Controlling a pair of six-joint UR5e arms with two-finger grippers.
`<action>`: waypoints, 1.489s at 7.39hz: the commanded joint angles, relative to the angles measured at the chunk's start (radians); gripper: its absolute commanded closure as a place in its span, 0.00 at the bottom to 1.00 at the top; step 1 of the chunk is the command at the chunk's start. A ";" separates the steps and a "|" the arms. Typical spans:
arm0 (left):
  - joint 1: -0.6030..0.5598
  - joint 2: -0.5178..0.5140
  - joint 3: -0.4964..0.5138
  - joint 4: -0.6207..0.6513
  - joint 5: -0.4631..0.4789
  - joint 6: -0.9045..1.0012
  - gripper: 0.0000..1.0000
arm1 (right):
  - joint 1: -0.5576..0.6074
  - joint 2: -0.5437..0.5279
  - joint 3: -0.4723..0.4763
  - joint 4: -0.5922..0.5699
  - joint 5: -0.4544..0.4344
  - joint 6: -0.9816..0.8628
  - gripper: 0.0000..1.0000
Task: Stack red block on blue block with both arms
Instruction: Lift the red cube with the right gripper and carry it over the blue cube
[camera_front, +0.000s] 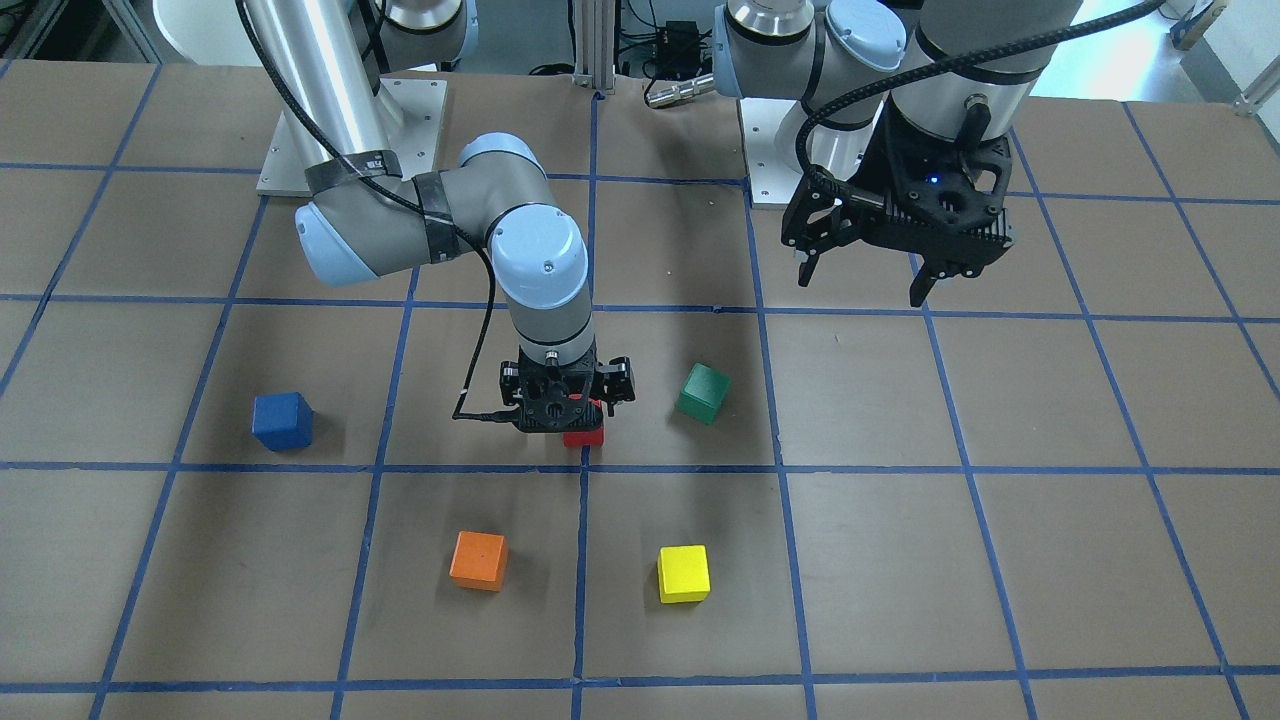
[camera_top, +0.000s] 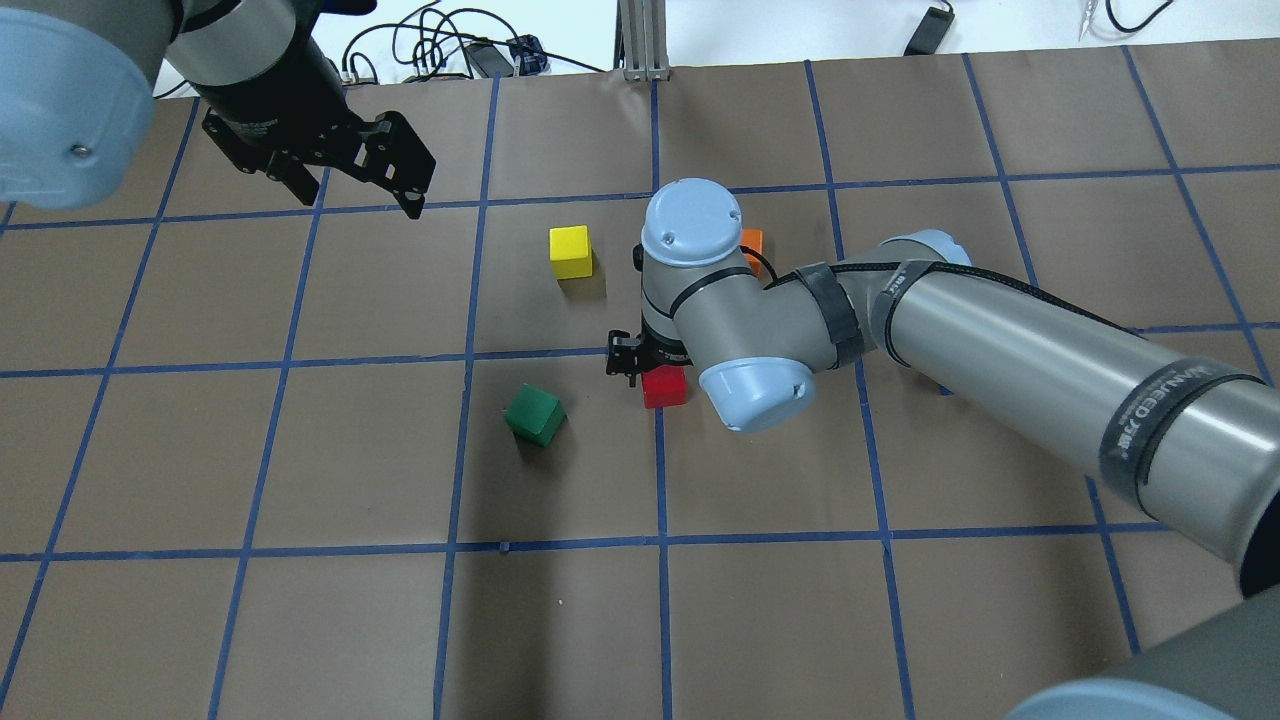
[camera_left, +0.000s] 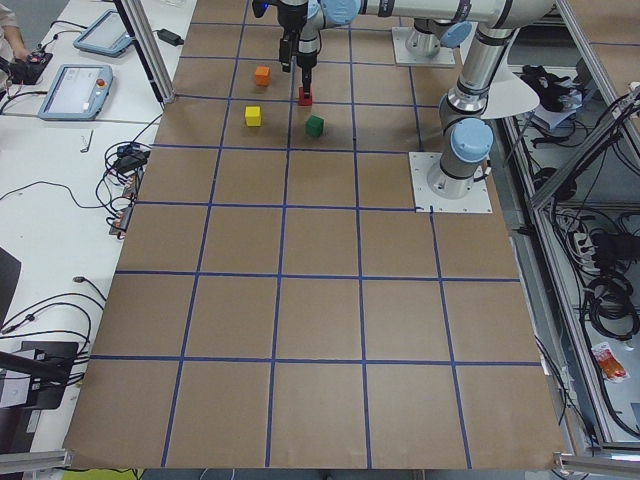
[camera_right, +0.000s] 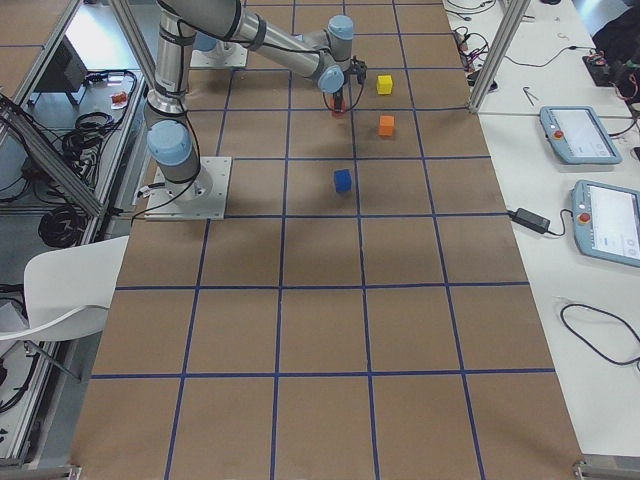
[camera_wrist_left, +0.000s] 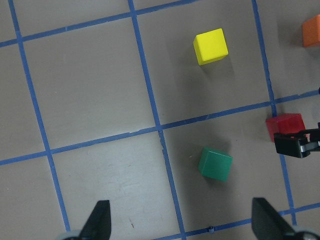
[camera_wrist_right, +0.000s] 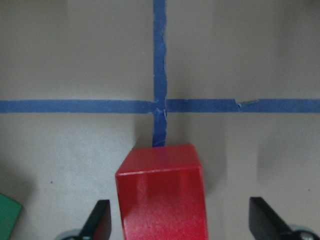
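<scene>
**Red block (camera_wrist_right: 161, 192): grip pending**

The red block sits on the tabletop (camera_front: 1000, 560), straddled by the right claw (camera_wrist_right: 180, 222), which is spread wide. Next, I judge: close, lift, carry to the blue block (camera_front: 282, 420), well apart. The left claw (camera_front: 862, 285) hangs spread, far off.

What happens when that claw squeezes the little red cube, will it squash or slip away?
It probably stays stiff: the red block looks like a solid, sharp-edged cube. Flat on the table, it should slide rather than roll if nudged. Its flat sides likely suit the right gripper, whose fingers stand open either side.
</scene>
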 joint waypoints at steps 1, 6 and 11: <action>0.000 0.001 -0.001 0.000 0.000 0.000 0.00 | 0.001 0.008 0.001 -0.017 -0.001 -0.009 0.59; 0.000 0.001 0.000 0.000 0.002 0.000 0.00 | -0.025 -0.033 -0.025 0.011 -0.004 -0.060 1.00; 0.000 0.008 0.000 -0.009 0.005 -0.044 0.00 | -0.345 -0.273 -0.058 0.314 -0.014 -0.202 1.00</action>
